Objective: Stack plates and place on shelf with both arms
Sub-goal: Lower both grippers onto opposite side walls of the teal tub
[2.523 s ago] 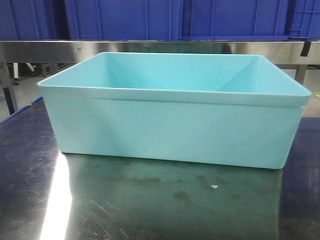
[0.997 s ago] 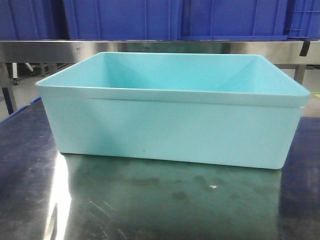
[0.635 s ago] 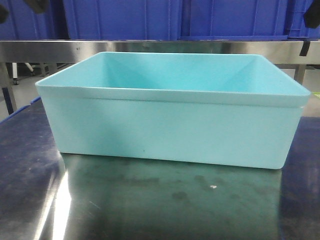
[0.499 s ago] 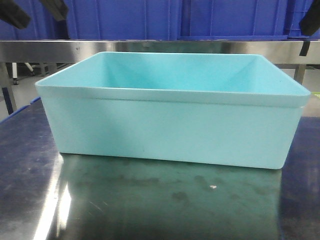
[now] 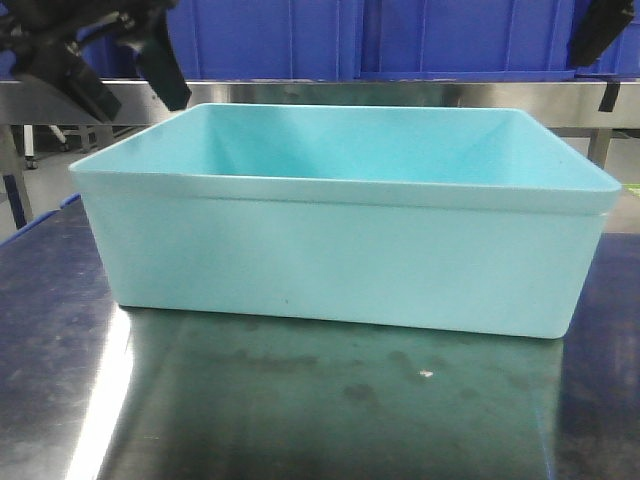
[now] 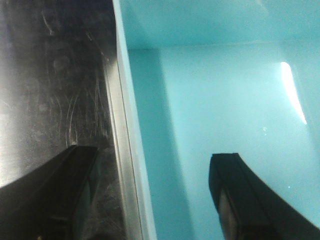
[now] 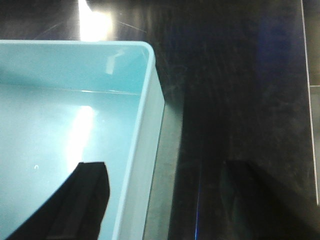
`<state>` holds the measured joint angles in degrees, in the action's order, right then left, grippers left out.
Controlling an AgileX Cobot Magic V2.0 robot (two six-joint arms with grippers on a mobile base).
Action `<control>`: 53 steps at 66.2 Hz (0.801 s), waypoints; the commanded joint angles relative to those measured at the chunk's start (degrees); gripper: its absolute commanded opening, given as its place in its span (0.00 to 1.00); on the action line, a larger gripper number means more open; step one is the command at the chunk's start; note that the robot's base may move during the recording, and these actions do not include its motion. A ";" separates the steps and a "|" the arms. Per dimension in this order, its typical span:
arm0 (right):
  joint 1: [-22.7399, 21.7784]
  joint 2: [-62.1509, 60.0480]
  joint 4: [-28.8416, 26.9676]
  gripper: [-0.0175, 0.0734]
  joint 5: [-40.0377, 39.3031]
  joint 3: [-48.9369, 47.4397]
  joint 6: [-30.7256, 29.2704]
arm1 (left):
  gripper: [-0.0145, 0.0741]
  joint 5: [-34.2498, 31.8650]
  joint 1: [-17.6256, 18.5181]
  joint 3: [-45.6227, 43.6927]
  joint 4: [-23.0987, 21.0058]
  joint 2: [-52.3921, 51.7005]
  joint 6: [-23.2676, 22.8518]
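**Left pincer** (image 6: 152, 156): mine. Its fingers are apart and grip nothing. They straddle the left wall of the tub without touching it; one finger (image 6: 55, 190) hangs over the worktop, the other over the tub's floor. I judge it is held so in order to close on that wall.

**Right pincer** (image 7: 162, 170): mine. Its fingers are also apart and grip nothing. They straddle the right wall short of a rounded corner, one finger inside the tub, the other, dim, over the worktop. I judge it mirrors the left for a two-sided lift.

**Turquoise tub** (image 5: 340, 250): rectangular and open-topped, with nothing showing inside. It stands flat mid-scene, directly under both pincers, a side wall between each pair of fingers.

**Worktop** (image 5: 300, 410): dark scuffed steel. It carries the tub.

**Shelf** (image 5: 350, 92): a steel rail running left to right just beyond the tub's far wall. It is higher than the worktop.

**Blue crates** (image 5: 250, 40): they stand on the shelf, farthest off.

**Plates**: none in view. My reading is that the tub is the load meant for the shelf.
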<state>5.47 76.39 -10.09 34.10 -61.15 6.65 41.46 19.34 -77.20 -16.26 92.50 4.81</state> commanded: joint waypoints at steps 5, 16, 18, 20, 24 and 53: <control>0.13 0.79 -0.43 0.82 -2.39 -2.96 -0.21 | 0.74 -3.36 0.43 -2.38 -1.18 -0.20 -0.04; 0.25 2.74 -0.48 0.82 -1.98 -3.55 -0.21 | 0.74 -3.62 0.43 -2.39 -1.03 1.07 -0.04; 0.25 2.88 -0.48 0.82 -1.98 -3.61 -0.21 | 0.74 -3.62 0.43 -2.39 -1.04 1.07 -0.04; 0.25 2.99 -0.48 0.82 -1.98 -3.58 -0.21 | 0.74 -3.72 0.43 -2.39 -0.93 1.07 -0.04; 0.25 3.23 -0.48 0.82 -1.98 -3.58 -0.21 | 0.74 -3.75 0.43 -2.39 -1.00 1.07 -0.04; 0.25 3.30 -0.48 0.82 -2.01 -3.58 -0.21 | 0.74 -3.65 0.43 -2.39 -1.00 1.07 -0.04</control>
<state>5.80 81.38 -10.09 35.02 -62.54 6.65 40.14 19.34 -77.54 -16.26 95.94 4.81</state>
